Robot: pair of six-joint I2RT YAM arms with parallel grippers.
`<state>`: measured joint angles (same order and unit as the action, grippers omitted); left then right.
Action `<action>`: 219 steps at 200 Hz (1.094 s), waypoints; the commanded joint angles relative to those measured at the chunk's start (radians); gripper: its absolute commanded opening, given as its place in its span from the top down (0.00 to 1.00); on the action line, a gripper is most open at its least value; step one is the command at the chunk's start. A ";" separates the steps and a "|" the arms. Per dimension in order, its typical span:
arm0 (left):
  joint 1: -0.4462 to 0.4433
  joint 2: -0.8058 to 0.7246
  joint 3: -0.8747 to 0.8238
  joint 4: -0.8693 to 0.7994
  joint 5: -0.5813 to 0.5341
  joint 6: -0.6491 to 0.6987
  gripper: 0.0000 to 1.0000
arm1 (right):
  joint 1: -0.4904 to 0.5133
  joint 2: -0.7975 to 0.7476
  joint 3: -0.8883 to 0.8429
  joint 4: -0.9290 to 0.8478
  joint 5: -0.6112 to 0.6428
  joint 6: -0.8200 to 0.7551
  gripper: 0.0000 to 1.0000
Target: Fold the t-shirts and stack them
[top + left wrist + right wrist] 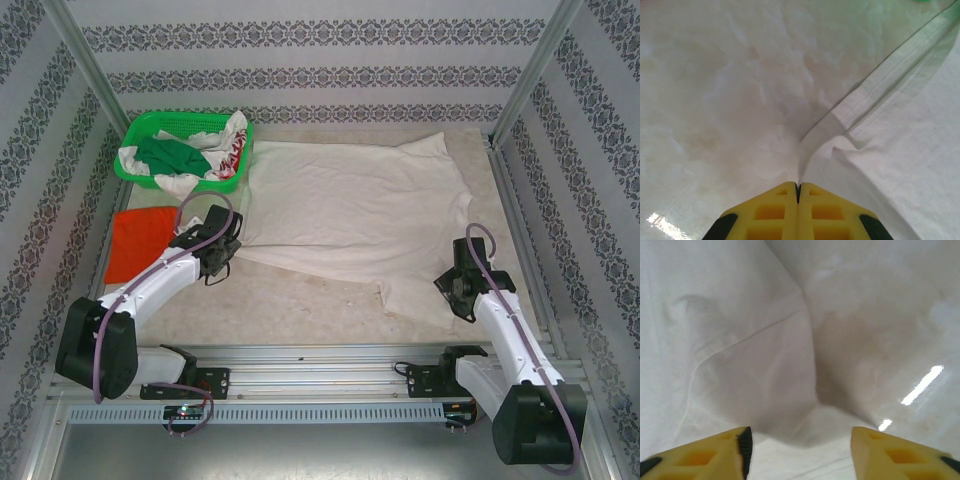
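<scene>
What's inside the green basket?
Crumpled clothes fill the green basket: a green piece and white cloth with red print. Anything beneath that pile is covered, so I cannot tell.

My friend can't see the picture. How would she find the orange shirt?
Start at the green basket in the far left corner. Just nearer, beside the left arm, lies the orange-red shirt. It is small and bright; the cream-white shirt is big and pale.

Cream shirt [350, 205] spread, left pincer [227, 244] perhaps gripping
</scene>
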<state>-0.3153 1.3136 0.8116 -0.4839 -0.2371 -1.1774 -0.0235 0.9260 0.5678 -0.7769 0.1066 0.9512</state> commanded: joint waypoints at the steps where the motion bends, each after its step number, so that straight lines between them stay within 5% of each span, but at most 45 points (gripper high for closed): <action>1: 0.015 -0.019 -0.009 -0.034 -0.012 0.020 1.00 | 0.005 -0.030 0.070 -0.106 0.102 -0.052 0.35; 60: 0.019 -0.034 -0.046 -0.018 -0.013 0.001 1.00 | 0.098 -0.087 -0.027 -0.137 -0.067 0.090 0.36; 168: 0.024 -0.042 -0.058 -0.005 -0.005 -0.009 1.00 | 0.176 0.351 0.007 0.049 -0.119 0.017 0.35; 189: 0.024 -0.048 -0.063 -0.004 -0.008 -0.014 1.00 | 0.187 0.423 0.054 0.026 -0.113 -0.018 0.44; 219: 0.027 -0.055 -0.068 -0.005 -0.010 -0.014 1.00 | 0.188 0.460 0.068 -0.007 -0.107 -0.029 0.80</action>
<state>-0.3054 1.2831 0.7601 -0.4828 -0.2295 -1.1824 0.1555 1.3544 0.6411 -0.7681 0.0029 0.9394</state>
